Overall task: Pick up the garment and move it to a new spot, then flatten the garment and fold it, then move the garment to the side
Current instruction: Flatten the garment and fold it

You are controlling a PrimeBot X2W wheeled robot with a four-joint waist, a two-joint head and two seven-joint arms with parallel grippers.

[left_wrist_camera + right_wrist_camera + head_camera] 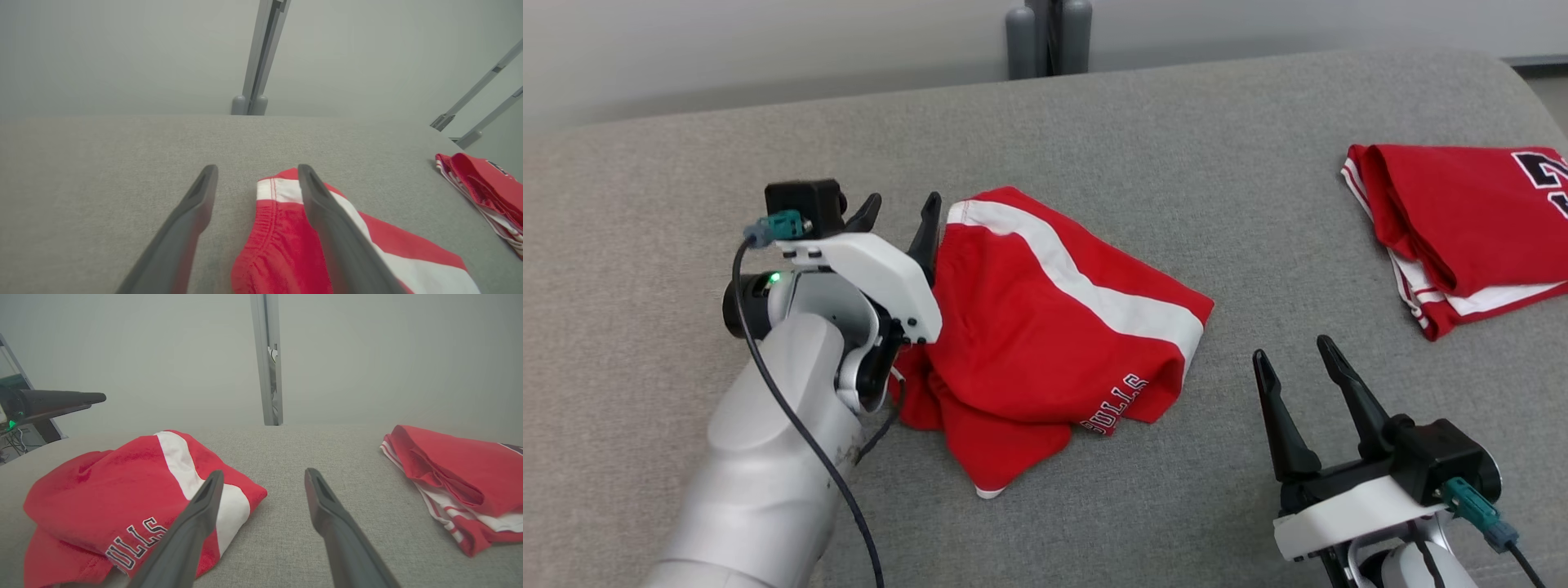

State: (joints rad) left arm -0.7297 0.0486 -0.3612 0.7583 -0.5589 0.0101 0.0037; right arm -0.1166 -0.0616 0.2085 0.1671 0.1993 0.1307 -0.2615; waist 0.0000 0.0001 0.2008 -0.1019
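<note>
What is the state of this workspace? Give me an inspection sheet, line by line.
Surface: grey fabric surface, flat, with no stains that I can see.
Job's things: red shorts with a white stripe, crumpled in a heap near the middle, not yet flattened.
Clutter: folded red garment at the far right edge, apart from the shorts.
Grippers: left claw open at the shorts' waistband corner, gripping nothing; right claw open over bare surface to the right of the shorts.
Cables: black cable loops along the left forearm; second cable leaves the right wrist.
Surroundings: grey post behind the surface, against a pale wall.
</note>
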